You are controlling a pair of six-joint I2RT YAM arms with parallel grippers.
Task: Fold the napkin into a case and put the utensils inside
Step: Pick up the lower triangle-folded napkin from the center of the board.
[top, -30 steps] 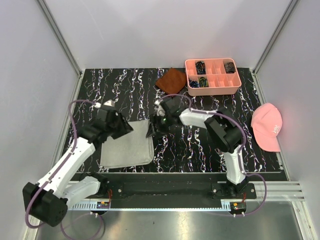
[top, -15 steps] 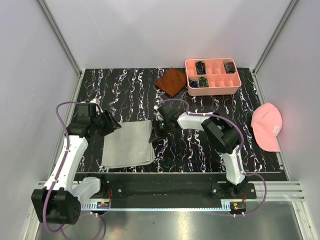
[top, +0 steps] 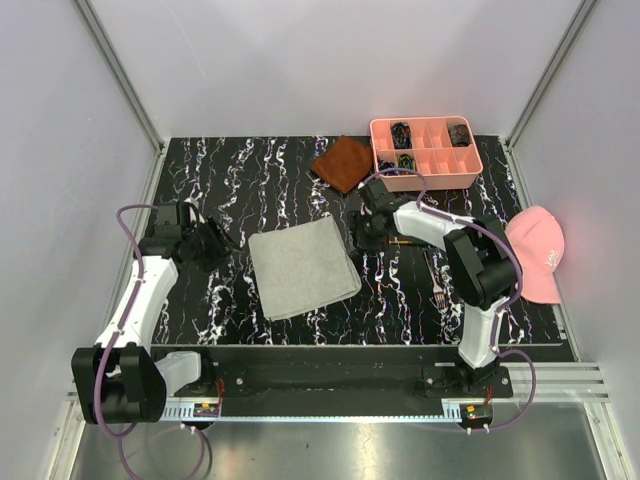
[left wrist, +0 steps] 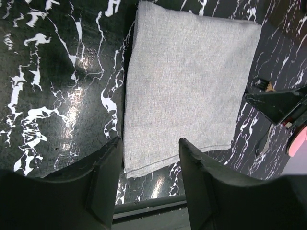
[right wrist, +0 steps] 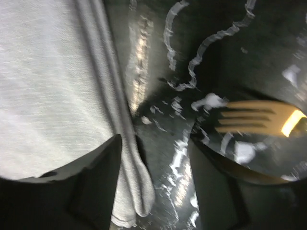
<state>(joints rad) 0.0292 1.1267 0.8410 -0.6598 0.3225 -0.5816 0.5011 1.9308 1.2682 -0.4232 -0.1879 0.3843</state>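
Note:
The light grey napkin [top: 303,267] lies folded flat in a rectangle on the black marbled table, turned slightly. My left gripper [top: 215,243] is open and empty, left of the napkin; in the left wrist view [left wrist: 148,158] its near edge shows between the fingers, the napkin [left wrist: 187,91] beyond. My right gripper [top: 365,236] is open just right of the napkin's right edge, holding nothing. Its wrist view [right wrist: 153,163] shows the napkin's folded edge [right wrist: 115,143] by the left finger and a gold-coloured fork end [right wrist: 259,117] on the right. A silver fork [top: 437,278] lies further right.
A pink compartment tray [top: 465,170] stands at the back right, with a rust-brown cloth [top: 343,163] to its left. A pink cap [top: 535,252] lies at the right edge. White walls close in the table on three sides.
The napkin has slid right to the table's middle and turned. My right gripper moved right with it and now stands open beside it. My left gripper drew back to the left.

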